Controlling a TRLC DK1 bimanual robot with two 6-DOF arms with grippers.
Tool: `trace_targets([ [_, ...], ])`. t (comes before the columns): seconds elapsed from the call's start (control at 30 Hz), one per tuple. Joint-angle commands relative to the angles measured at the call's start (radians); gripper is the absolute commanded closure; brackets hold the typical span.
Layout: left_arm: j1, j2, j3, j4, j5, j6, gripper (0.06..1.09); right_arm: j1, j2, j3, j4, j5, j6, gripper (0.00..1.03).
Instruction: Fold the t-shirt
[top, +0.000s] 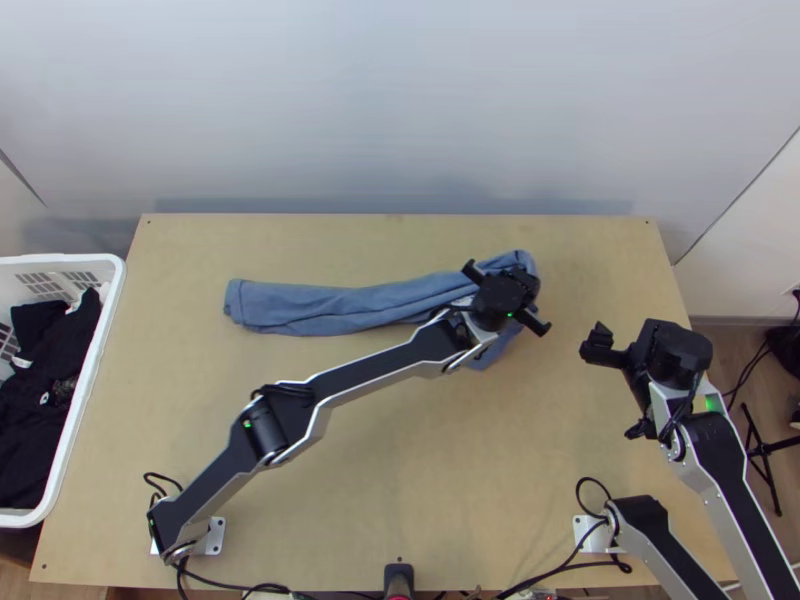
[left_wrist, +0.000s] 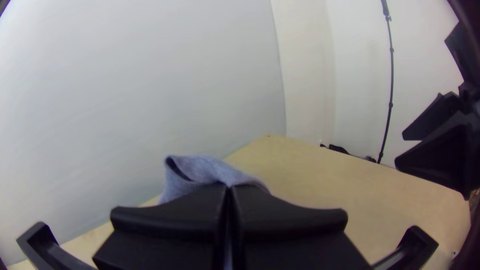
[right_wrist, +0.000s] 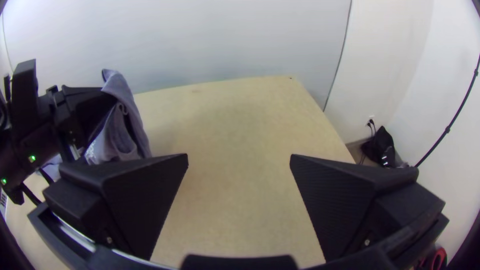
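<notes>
One blue t-shirt on the wooden table: lying in a long, narrow strip, rising at one end into the left gripper. There, pinching raised, bunched fabric between closed fingers. At the right gripper: holding nothing, standing wide open near the raised end. Probably handling light, soft and limp, not fragile; likely sagging and creasing rather than slipping. For a second hold, favouring the loose hanging cloth beside the pinch, gathering all layers together.

A white basket of black clothes sits beside the table's left edge. Beyond the right edge stands a black pole.
</notes>
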Motion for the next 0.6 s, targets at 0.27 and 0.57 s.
trace_targets([
  [0.27, 0.022, 0.034, 0.101, -0.13, -0.011, 0.003, 0.1, 0.005, -0.017, -0.083, 0.045, -0.021, 0.019, 0.08],
  [0.57, 0.133, -0.187, -0.013, -0.354, -0.02, -0.015, 0.1, 0.101, 0.035, -0.069, -0.028, -0.183, 0.059, 0.08],
])
